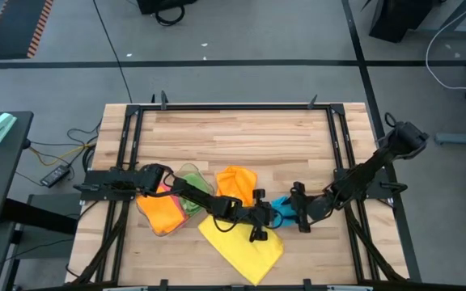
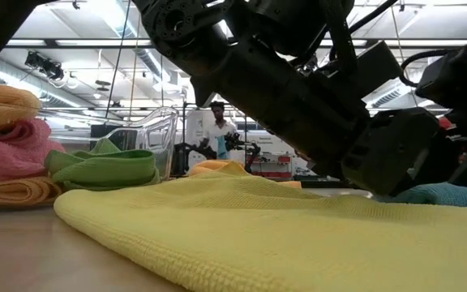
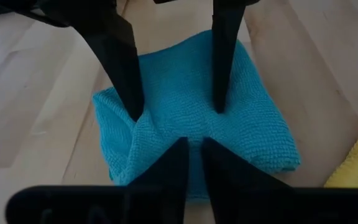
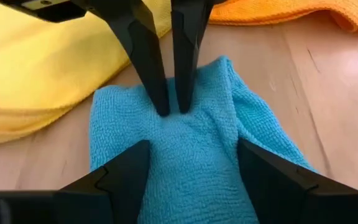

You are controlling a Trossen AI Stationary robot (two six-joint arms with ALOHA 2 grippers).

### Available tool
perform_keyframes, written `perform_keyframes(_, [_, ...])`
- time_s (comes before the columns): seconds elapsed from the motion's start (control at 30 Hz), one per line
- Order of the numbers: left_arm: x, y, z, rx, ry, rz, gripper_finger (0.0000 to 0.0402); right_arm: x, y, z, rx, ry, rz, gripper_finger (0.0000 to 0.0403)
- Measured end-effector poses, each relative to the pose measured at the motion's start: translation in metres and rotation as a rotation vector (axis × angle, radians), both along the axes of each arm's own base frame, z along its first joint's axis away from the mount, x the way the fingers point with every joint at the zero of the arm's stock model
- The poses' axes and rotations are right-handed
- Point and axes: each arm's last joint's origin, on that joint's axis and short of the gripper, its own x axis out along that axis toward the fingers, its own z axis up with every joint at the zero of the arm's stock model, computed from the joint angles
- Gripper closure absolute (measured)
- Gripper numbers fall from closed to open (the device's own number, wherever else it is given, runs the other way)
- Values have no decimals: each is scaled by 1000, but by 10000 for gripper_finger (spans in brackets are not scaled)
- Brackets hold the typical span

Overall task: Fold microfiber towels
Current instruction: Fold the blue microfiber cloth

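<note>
No brand, label or writing can be read anywhere. The blue towel (image 1: 281, 212) lies folded small on the desk (image 1: 241, 137), toward 4 o'clock from its middle. Both claws meet over it. The left claw (image 3: 190, 146) is narrow, its tips pinching a ridge of the blue cloth; the right claw (image 4: 194, 155) stands wide, its fingers pressing the towel either side. A yellow towel (image 1: 241, 242) lies spread at 6 o'clock.
</note>
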Motion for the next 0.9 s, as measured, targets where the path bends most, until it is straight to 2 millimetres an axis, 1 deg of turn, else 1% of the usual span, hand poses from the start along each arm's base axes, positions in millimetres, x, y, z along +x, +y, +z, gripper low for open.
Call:
perform_keyframes(0.1, [0, 0, 0, 0, 0, 0, 340, 1, -1, 11, -26, -10, 14, 151])
perform_keyframes(0.23, [0, 0, 0, 1, 3, -1, 343, 5, -4, 32, -50, 1, -11, 151])
perform_keyframes(0.37, [0, 0, 0, 0, 3, -2, 346, 11, 3, 46, 6, -49, 82, 151])
perform_keyframes(0.43, [0, 0, 0, 0, 3, -2, 344, 13, 7, 46, 31, -59, 114, 151])
perform_keyframes(0.57, [0, 0, 0, 0, 3, -3, 339, 15, 9, 36, 23, -21, 126, 155])
perform_keyframes(0.67, [0, 0, 0, -1, 3, -2, 339, 13, 5, 22, 15, 54, 79, 158])
perform_keyframes(0.73, [0, 0, 0, -2, 1, -2, 342, 13, 2, 18, 34, 93, 31, 161])
perform_keyframes(0.83, [0, 0, 0, -2, 1, -1, 346, 13, -1, 21, 59, 120, -1, 167])
perform_keyframes(0.9, [0, 0, 0, -3, 1, -1, 346, 14, -2, 28, 62, 113, -5, 172])
